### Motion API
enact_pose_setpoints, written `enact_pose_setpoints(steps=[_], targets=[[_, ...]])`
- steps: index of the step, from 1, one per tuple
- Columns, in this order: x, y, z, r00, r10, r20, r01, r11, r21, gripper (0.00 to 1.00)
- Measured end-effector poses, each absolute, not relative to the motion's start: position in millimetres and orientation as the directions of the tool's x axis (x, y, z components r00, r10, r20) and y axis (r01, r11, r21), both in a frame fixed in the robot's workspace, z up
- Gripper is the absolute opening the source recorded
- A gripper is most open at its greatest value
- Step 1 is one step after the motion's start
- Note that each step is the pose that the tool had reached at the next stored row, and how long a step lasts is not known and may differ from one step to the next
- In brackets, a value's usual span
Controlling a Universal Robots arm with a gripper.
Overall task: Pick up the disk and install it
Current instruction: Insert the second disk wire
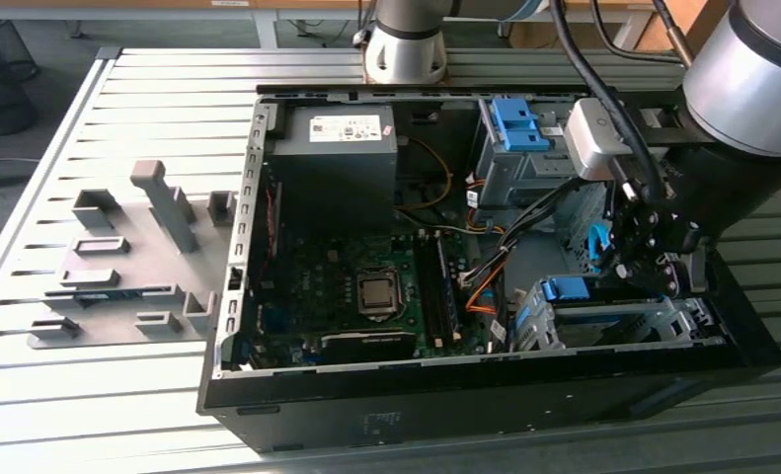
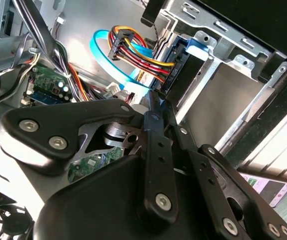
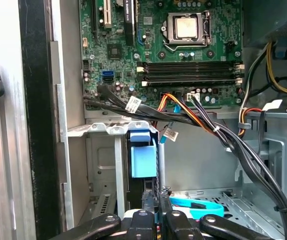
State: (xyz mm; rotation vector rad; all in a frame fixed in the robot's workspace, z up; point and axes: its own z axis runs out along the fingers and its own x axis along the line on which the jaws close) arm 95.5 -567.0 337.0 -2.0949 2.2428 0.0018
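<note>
On the exterior view's left, a grey fixture block (image 1: 126, 262) sits on the slatted metal table (image 1: 47, 395), just beside the open computer case (image 1: 496, 395). Inside the case lies the motherboard (image 1: 351, 296), with the grey power supply (image 1: 335, 163) behind it. Further toward the exterior view's right, my gripper (image 1: 638, 259) reaches down into the case above the metal drive cage (image 1: 614, 321). My fingers are clenched together at the cable end of the disk (image 3: 142, 167), which stands on edge with its blue rail uppermost, partly slid into the drive cage beside bundled cables (image 3: 183, 115).
</note>
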Motion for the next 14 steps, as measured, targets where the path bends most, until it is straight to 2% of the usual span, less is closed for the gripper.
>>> enact_pose_setpoints(steps=[14], targets=[[95.6,-567.0,332.8,-0.067,-0.996,-0.054,-0.996,0.070,-0.049,0.16]])
